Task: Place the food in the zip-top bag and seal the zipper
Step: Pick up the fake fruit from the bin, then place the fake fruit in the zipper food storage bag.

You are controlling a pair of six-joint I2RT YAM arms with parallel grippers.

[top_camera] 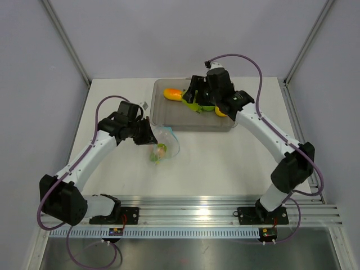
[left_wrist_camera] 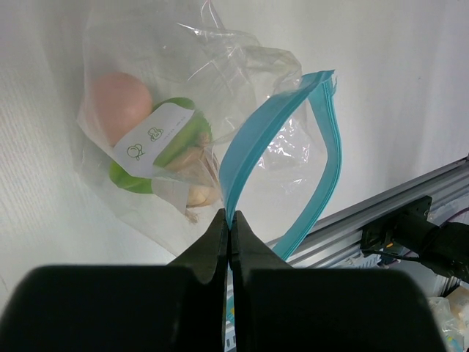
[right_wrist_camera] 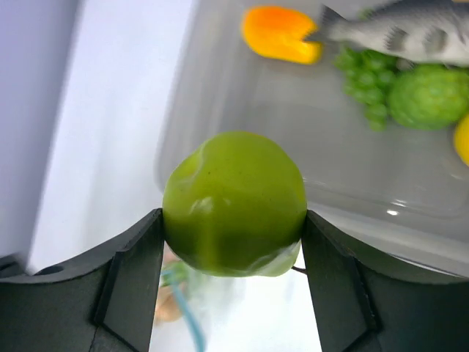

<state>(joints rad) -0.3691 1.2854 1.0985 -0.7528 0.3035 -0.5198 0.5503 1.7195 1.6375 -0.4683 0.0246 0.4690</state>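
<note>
Green pear-type fruit (right_wrist_camera: 234, 202) is clamped between both fingers of the right gripper (right_wrist_camera: 233, 218), with the jaws closed against its sides. The grip looks centred, approx. at the fruit's widest part. The payload hangs above the clear grey tray (top_camera: 169, 116). An orange-yellow mango piece (right_wrist_camera: 278, 33) and other toy foods lie inside the tray.

Left gripper (left_wrist_camera: 230, 224) is pinched tight on one lip of the zipper (left_wrist_camera: 256, 139), partway along the strip. The second lip bows away from the first, so the mouth stands open as a loop. The zip-top bag (top_camera: 167, 140) rests on the table (top_camera: 225, 163) just beside the tray's near-left corner. It already holds a pinkish egg (left_wrist_camera: 121, 106), a green piece and a beige piece.

Key relation:
- Bag lies from the right gripper toward the left arm and toward the arm bases, i.e. off the tray's near-left corner.
- Zipper long axis runs away from the left fingers, per the left wrist view. Its heading on the table can't be read from the top view.
- Left arm is nearer to the bag but is occupied holding the mouth. Right arm carries the fruit, so the transfer falls to it.

Assessment: the next move calls for the right gripper to travel left and toward the arm bases, then lower the fruit into the gap between the two lips. Approach should avoid pressing on the free lip, since the film is floppy and the loop may collapse.
</note>
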